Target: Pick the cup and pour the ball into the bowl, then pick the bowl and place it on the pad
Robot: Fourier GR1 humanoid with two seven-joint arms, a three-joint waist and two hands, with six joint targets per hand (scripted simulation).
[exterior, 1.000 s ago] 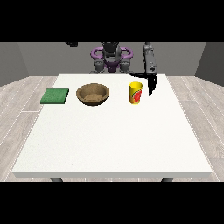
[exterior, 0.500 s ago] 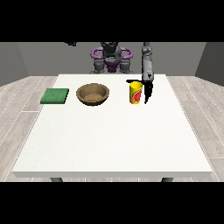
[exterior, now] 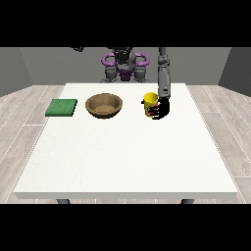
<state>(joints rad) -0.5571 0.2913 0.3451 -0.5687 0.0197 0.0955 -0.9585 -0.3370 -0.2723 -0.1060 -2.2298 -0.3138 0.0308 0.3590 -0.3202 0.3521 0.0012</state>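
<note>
a large white table (exterior: 127,157) with a flat matte rectangular top is seen over pale wood-plank flooring, grey walls behind. the robot torso (exterior: 123,66), grey with purple rounded shoulder rings, is placed at the table's far edge. one grey segmented arm (exterior: 163,78) is extended down over the table at the view's right. a round brown bowl (exterior: 104,105), wood-toned with a shallow hollow and a thick rim, is set on the far middle of the table. a flat square green pad (exterior: 62,107), thin and matte, is laid well to the left of the bowl, apart from it. a yellow cylindrical cup (exterior: 150,104) with a reddish mark on its side is stood upright to the right of the bowl, not touching it. the ball cannot be made out; the cup's inside is not shown. the black hand at the view's right (exterior: 162,109) is pressed against the cup's right side, with dark curled fingers (exterior: 156,113) seen wrapped across the cup's lower front, so the cup is grasped. the cup's base appears to be on or just at the table surface; which cannot be told. the other hand is partly seen at the view's top edge, left of the torso.
</note>
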